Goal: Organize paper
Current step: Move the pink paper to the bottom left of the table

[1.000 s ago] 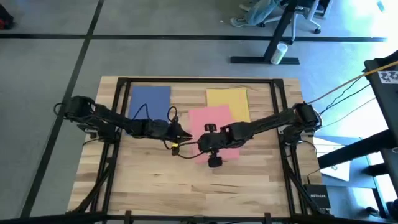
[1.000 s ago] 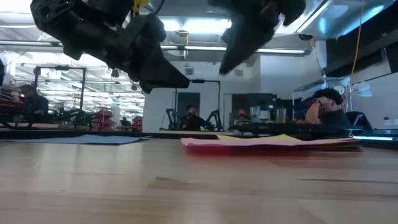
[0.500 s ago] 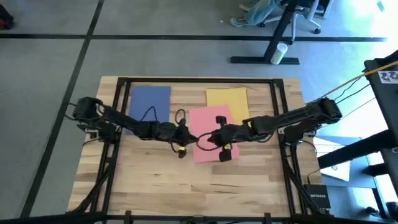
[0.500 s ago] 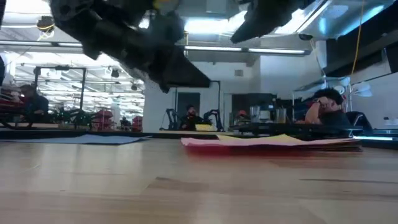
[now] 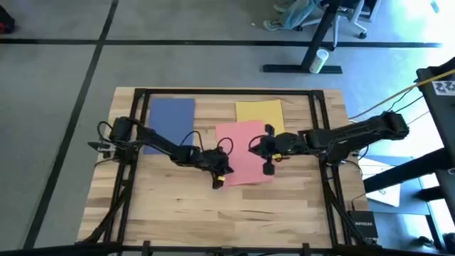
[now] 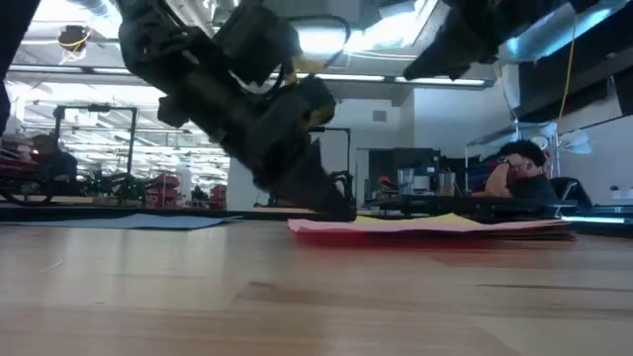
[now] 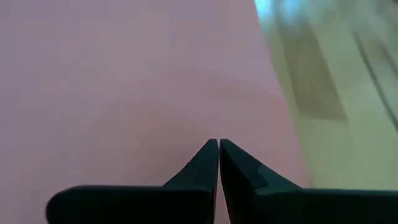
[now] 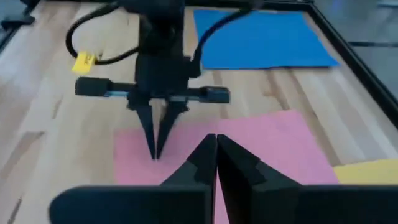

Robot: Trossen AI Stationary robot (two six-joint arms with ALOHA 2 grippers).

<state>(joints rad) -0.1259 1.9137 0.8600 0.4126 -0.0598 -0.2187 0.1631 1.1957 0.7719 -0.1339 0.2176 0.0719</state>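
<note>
High view gives you three sheets on the wooden table (image 5: 170, 213): the pink sheet (image 5: 245, 142) lies in the middle, its far right part overlapping the yellow sheet (image 5: 259, 110), and the blue sheet (image 5: 170, 114) lies flat by itself at the far left, well apart from both. Your left gripper (image 5: 222, 173) sits at the near left corner of the pink sheet, and in the left wrist view its two dark fingers (image 7: 202, 169) are pressed together to a point with pink paper filling most of what lies ahead and bare wood off to one side. From the table-level camera that gripper's tip comes down to the left end of the pink sheet's edge, though you cannot tell whether it actually touches. Your right gripper (image 5: 268, 146) hangs over the right half of the pink sheet, close to where the yellow one shows from under it; its own fingers (image 8: 202, 163) are also closed tight on nothing. Looking past them, you see the left gripper pointing down at the pink sheet, with the blue sheet beyond.
</note>
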